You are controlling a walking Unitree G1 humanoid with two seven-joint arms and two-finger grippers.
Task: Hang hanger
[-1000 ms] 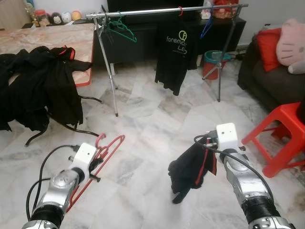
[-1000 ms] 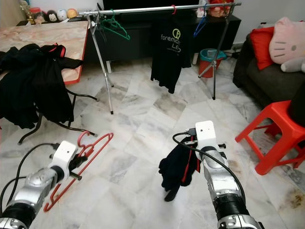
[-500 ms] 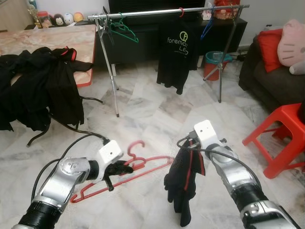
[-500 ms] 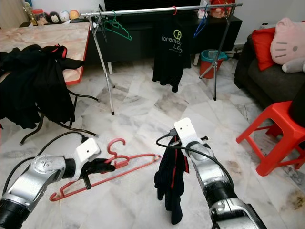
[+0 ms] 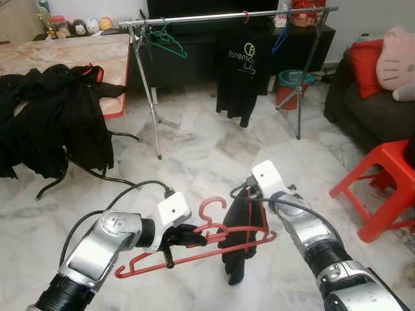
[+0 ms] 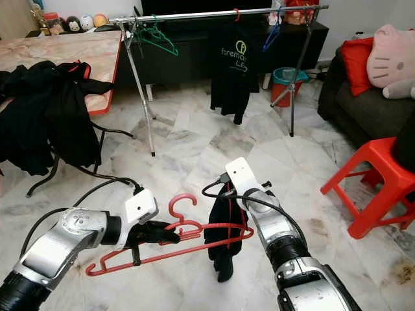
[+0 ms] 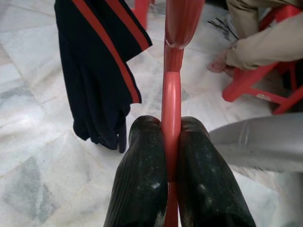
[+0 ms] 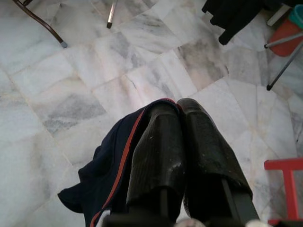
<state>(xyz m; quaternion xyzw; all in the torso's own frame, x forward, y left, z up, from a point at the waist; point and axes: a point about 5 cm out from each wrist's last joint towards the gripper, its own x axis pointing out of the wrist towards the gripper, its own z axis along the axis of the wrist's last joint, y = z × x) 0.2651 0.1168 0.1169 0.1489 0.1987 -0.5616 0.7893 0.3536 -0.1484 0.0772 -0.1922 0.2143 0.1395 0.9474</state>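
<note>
Two claws are at work low over the marble floor (image 5: 194, 162). The left claw (image 5: 194, 237) is closed tight on the red hanger (image 5: 214, 243), near the base of its hook, and in the left wrist view its black fingers (image 7: 142, 165) press the red bar from both sides. The hanger is held in the air, almost level, with its hook turned up and its long side reaching toward the right arm. The right claw (image 6: 228, 194) is closed on a dark garment (image 6: 224, 240) with red stripes, which hangs down from the fingers; in the right wrist view the fingers (image 8: 161, 151) pinch the cloth at its top edge. The far end of the hanger crosses in front of this garment but is clear of it. Behind, a metal clothes rack (image 5: 227, 14) carries a black T-shirt (image 5: 241, 71) and a green hanger (image 5: 165, 40). Black clothes (image 5: 58, 123) lie over the worktop (image 5: 78, 52) at the left, and a red stool (image 5: 382, 181) stands at the right.
</note>
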